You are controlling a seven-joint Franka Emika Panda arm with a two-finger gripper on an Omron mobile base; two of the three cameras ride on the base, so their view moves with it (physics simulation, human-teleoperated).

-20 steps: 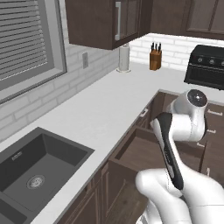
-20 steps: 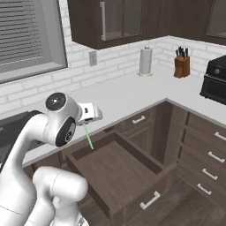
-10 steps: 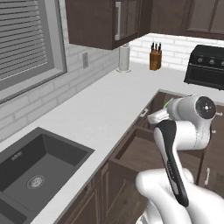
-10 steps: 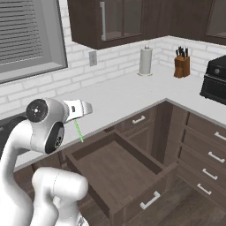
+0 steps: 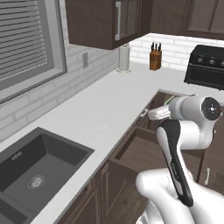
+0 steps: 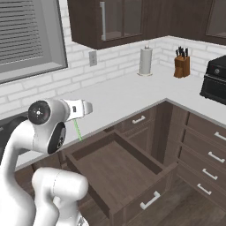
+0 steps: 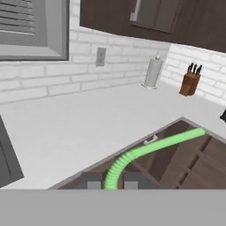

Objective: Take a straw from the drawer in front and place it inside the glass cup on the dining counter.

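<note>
I've got the gripper [image 7: 109,183] clenched on the green straw [image 7: 145,152], up above the worktop's [image 6: 132,95] front edge; the drawer [image 6: 119,174] hangs wide open below, room all around.

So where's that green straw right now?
The green straw is pinched in the gripper, held up over the open drawer beside the white worktop.

White worktop [image 6: 132,95] lay beyond the fingers [image 7: 90,181], carrying a paper towel roll [image 6: 145,61] and knife block [image 6: 181,65] near the far wall.
</note>
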